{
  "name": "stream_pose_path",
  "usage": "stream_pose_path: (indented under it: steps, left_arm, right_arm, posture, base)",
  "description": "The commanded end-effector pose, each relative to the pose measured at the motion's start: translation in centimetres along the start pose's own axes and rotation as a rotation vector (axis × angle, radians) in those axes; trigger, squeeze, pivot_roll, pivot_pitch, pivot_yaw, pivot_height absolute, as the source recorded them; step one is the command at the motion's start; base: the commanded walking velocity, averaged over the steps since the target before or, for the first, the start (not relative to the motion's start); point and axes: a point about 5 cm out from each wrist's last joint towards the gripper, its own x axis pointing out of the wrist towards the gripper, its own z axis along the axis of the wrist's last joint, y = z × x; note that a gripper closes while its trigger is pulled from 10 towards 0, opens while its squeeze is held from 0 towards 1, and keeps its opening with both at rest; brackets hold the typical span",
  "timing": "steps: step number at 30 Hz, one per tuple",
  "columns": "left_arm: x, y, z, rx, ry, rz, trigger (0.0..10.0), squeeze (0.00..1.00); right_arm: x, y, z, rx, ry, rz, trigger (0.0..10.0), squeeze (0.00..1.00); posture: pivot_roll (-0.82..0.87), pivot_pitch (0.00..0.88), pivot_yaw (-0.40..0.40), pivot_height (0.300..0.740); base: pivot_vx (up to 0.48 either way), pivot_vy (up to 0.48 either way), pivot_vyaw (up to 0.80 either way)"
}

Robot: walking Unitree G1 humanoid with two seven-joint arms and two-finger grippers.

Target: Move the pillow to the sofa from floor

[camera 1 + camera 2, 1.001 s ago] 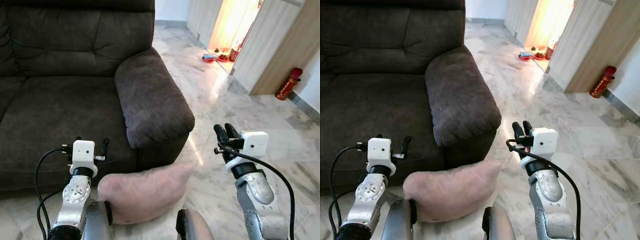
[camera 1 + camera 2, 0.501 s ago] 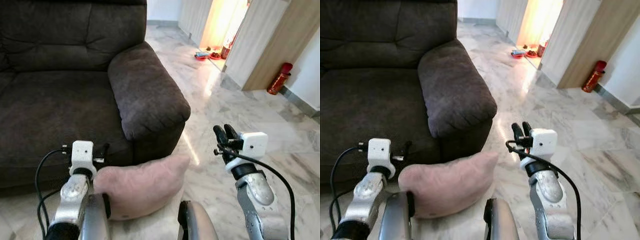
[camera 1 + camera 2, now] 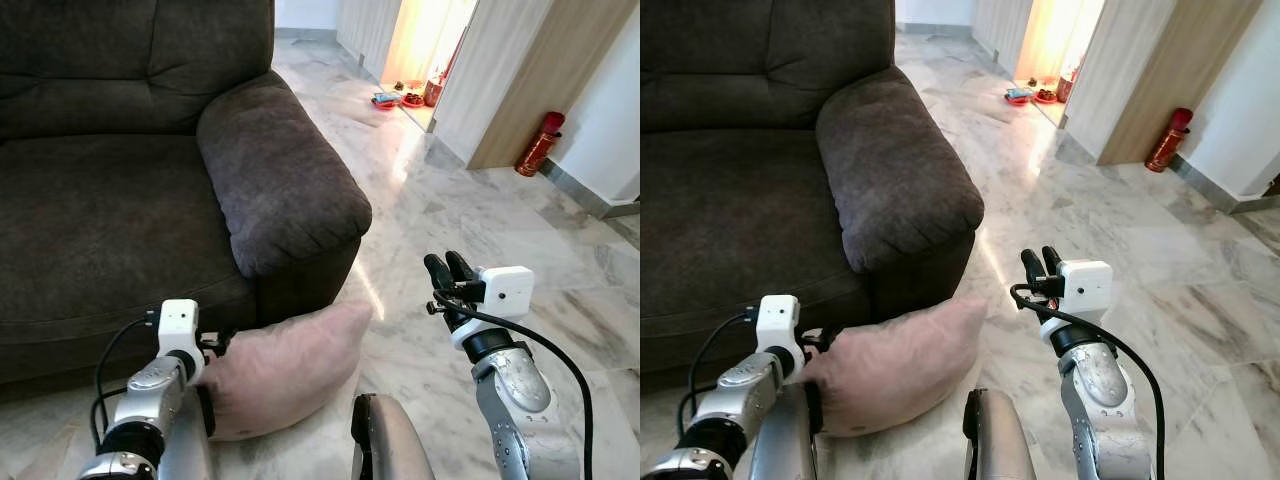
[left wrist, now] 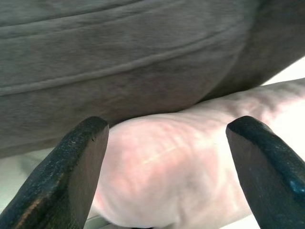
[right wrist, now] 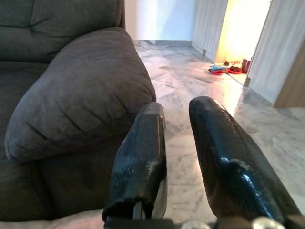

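A pale pink pillow (image 3: 285,365) lies on the marble floor, pressed against the front of the dark grey sofa (image 3: 110,190) below its armrest (image 3: 280,180). My left gripper (image 3: 216,344) is low at the pillow's left end, close to or touching it. In the left wrist view it (image 4: 169,126) stands open wide, and the pillow (image 4: 190,171) bulges between the two fingertips under the sofa's edge. My right gripper (image 3: 447,270) is held up over the floor to the right of the pillow, fingers close together and holding nothing.
Marble floor (image 3: 480,210) stretches to the right of the sofa. A red fire extinguisher (image 3: 535,145) stands by a wooden wall panel at the far right. Small items (image 3: 400,98) lie in a lit doorway beyond.
The view has shifted forward and to the right. My left gripper has dropped and reached in to the pillow's left end. The right gripper holds the same pose.
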Motion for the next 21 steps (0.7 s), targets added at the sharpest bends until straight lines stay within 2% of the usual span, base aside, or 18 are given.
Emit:
stream_pose_path:
  steps: [1,10,15,18,21]
  left_arm:
    - [0.3,-0.5,0.1,-0.045,0.024,-0.008,10.0,0.0]
    - [0.4,-1.1,-0.8,-0.168,0.09,-0.08,10.0,0.0]
    - [0.5,-1.2,-1.0,-0.155,0.106,-0.079,10.0,0.0]
    - [0.4,-1.0,-1.7,-0.143,0.156,-0.076,10.0,0.0]
    - [0.3,-0.6,-2.1,-0.124,0.186,-0.031,10.0,0.0]
  right_arm:
    - [-0.2,-0.4,0.6,-0.003,-0.012,-0.006,10.0,0.0]
    - [-0.5,-0.3,0.6,-0.006,0.0,0.001,10.0,0.0]
    - [-0.6,-0.4,0.7,-0.009,0.005,0.001,10.0,0.0]
    - [-0.8,-0.4,0.8,-0.011,0.008,0.003,10.0,0.0]
    - [-0.9,-0.4,0.7,-0.011,0.012,0.003,10.0,0.0]
  posture:
    - [-0.06,0.0,-0.168,0.496]
    - [-0.07,0.0,-0.174,0.496]
    - [-0.08,0.0,-0.178,0.496]
    - [-0.08,0.0,-0.178,0.496]
    - [-0.08,0.0,-0.179,0.496]
  base:
    - [0.0,0.0,0.0]
    - [0.0,0.0,0.0]
    - [0.0,0.0,0.0]
    - [0.0,0.0,0.0]
    - [0.0,0.0,0.0]
